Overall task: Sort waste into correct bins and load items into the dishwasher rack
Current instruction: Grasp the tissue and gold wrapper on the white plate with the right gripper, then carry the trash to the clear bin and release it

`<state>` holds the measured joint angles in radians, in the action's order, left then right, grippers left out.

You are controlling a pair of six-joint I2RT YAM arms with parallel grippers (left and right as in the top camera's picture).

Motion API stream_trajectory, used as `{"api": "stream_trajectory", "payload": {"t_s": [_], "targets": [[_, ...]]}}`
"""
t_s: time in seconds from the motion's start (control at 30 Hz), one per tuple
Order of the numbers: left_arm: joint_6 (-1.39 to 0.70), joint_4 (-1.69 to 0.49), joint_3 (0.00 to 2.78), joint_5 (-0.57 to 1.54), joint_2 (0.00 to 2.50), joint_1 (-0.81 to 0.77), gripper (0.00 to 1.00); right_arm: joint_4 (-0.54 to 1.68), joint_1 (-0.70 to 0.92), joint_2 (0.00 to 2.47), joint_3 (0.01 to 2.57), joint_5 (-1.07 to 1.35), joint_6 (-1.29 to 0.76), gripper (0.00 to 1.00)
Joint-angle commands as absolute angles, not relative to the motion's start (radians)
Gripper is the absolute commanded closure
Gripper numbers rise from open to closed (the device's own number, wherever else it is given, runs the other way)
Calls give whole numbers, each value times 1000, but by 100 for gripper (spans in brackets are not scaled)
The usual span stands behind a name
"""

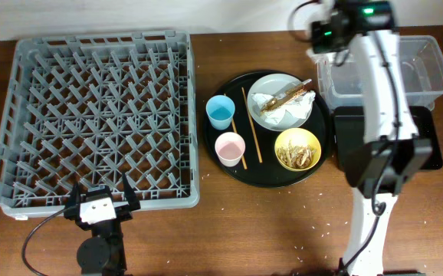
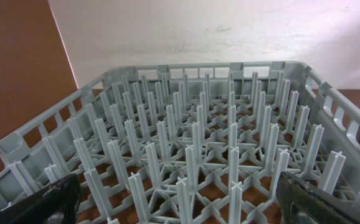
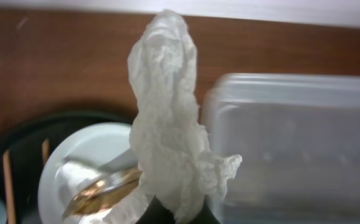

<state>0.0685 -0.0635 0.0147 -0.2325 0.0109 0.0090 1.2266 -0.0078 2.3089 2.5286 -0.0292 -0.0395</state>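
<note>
My right gripper (image 3: 180, 213) is shut on a crumpled white napkin (image 3: 164, 112) and holds it up over the gap between the white plate (image 3: 68, 162) and the clear tub (image 3: 292, 137). From overhead it (image 1: 321, 34) is at the tub's (image 1: 424, 65) left end. The plate (image 1: 271, 84) carries another napkin (image 1: 283, 116) and the brown-and-gold wrapper (image 1: 292, 95). The yellow bowl (image 1: 298, 148) holds tan scraps. The blue cup (image 1: 220, 112), pink cup (image 1: 230, 148) and chopsticks (image 1: 251, 126) lie on the round tray. My left gripper (image 1: 99, 203) is open and empty at the grey rack's (image 1: 91, 115) front edge.
The round black serving tray (image 1: 233, 172) sits between the rack and the bins. The shallow black tray (image 1: 428, 146) lies just in front of the clear tub. My right arm stretches across it from the front. The table near the front is bare between my arms.
</note>
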Motion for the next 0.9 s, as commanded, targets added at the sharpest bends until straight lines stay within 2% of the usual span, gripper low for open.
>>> {"api": "stream_trajectory", "payload": {"t_s": [0.0,0.07,0.13,0.17,0.2,0.23,0.3,0.37,0.43,0.5,0.6,0.67,0.73,0.87], "targets": [[84,-62,9,-224,6,16,1,1231,-142,2303,2514,-38,-239,96],[84,-62,9,-224,6,16,1,1230,-195,2331,2508,-35,-242,94],[84,-62,9,-224,6,16,1,1210,-211,2365,2506,-35,-245,84],[84,-62,9,-224,6,16,1,1201,-211,2379,2506,-38,-244,55],[84,-62,9,-224,6,16,1,1196,-210,2387,2505,-37,-245,6],[84,-62,9,-224,6,16,1,1188,-209,2387,2505,-37,-245,1],[84,-62,9,-224,6,16,1,1183,-203,2376,2506,28,-240,1],[84,-62,9,-224,6,16,1,1209,-154,2358,2506,210,-195,2],[84,-62,9,-224,6,16,1,1252,-81,2361,2505,151,-190,2],[84,-62,9,-224,6,16,1,1282,44,2368,2476,-17,-198,2],[84,-62,9,-224,6,16,1,1189,155,2370,2307,-58,-252,2],[84,-62,9,-224,6,16,1,1127,185,2371,2203,-58,-252,0],[84,-62,9,-224,6,16,1,1077,189,2371,2107,-58,-259,6],[84,-62,9,-224,6,16,1,1065,183,2381,2101,-62,-271,8]]}}
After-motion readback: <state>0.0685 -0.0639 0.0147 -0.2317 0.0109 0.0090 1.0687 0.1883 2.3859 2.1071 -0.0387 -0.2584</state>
